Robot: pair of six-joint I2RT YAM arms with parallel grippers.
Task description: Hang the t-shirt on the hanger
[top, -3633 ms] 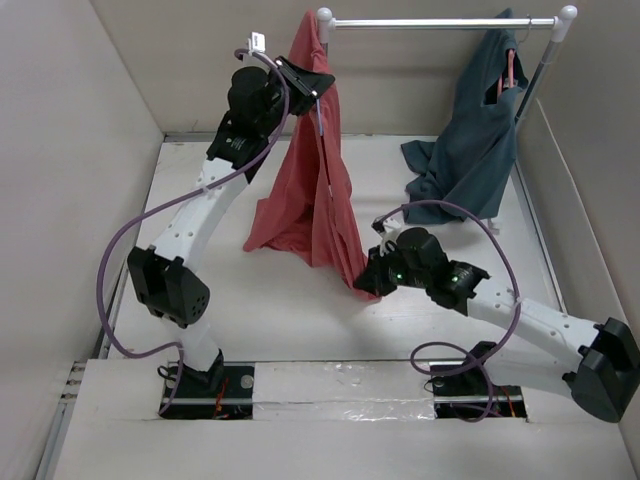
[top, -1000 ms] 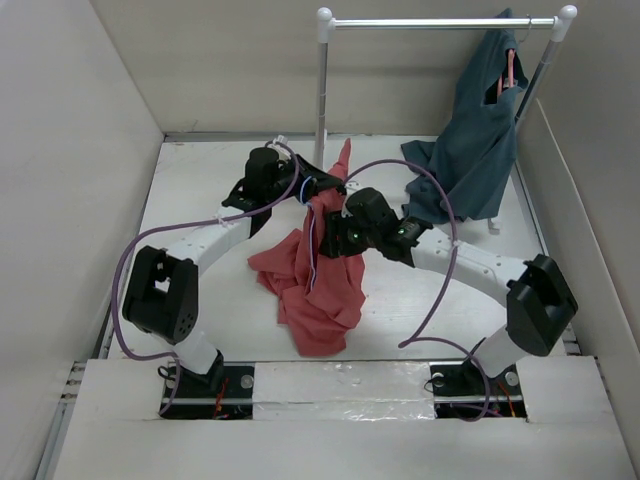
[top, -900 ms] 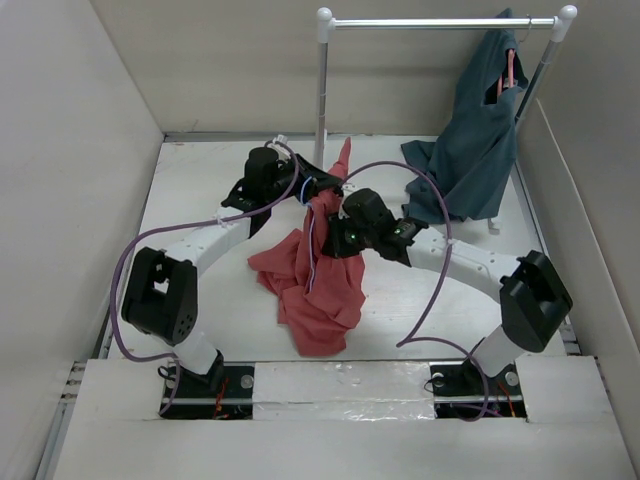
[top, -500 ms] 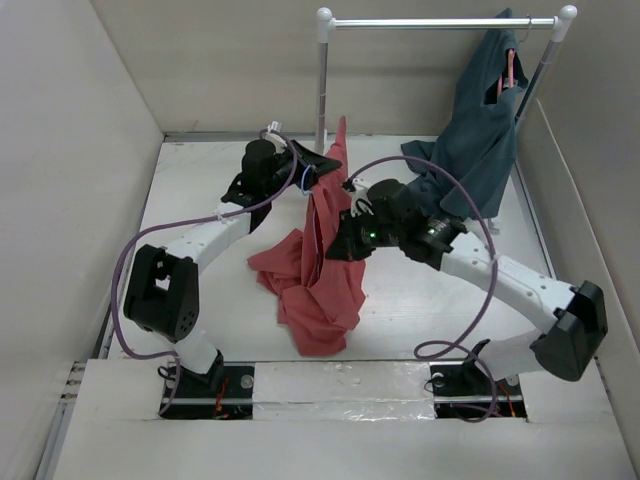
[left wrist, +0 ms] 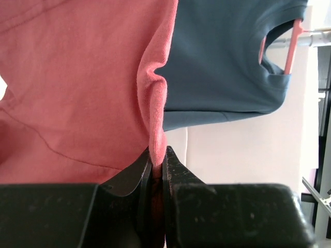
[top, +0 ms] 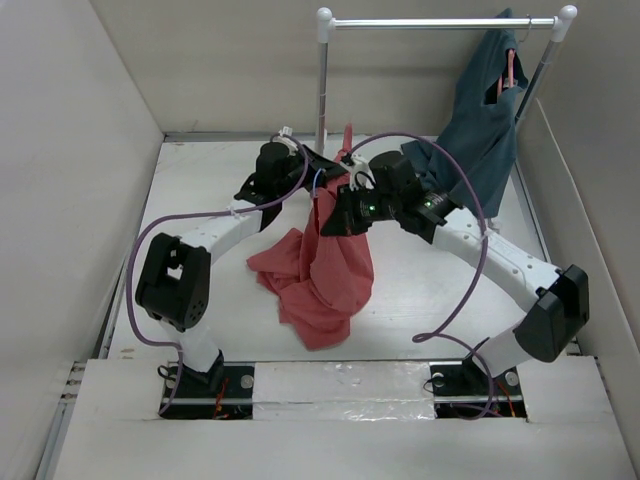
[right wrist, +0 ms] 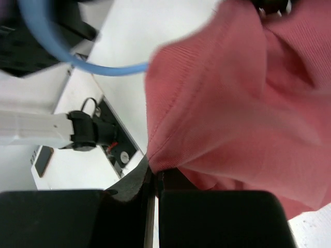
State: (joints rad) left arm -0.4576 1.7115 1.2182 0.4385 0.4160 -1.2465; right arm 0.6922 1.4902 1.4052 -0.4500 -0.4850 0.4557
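The coral-red t-shirt (top: 325, 280) hangs bunched from both grippers, and its lower part lies crumpled on the table. My left gripper (top: 322, 172) is shut on a ribbed fold of the t-shirt (left wrist: 77, 77), seen in the left wrist view (left wrist: 158, 155). My right gripper (top: 338, 222) is just in front of it. It is shut on a seamed edge of the t-shirt (right wrist: 232, 103), seen in the right wrist view (right wrist: 154, 168). A curved piece of the pale-blue hanger (right wrist: 98, 67) shows blurred beside the cloth; the rest is hidden.
A metal rail (top: 440, 22) on posts stands at the back. A dark teal garment (top: 480, 130) hangs from it on a pink hanger (top: 512, 70) at the right, also seen in the left wrist view (left wrist: 222, 62). Walls enclose the table on the left, back and right.
The left gripper came down from the rail with the t-shirt, and the right gripper took the cloth near it. In the last second both moved back and slightly up, lifting the cloth.
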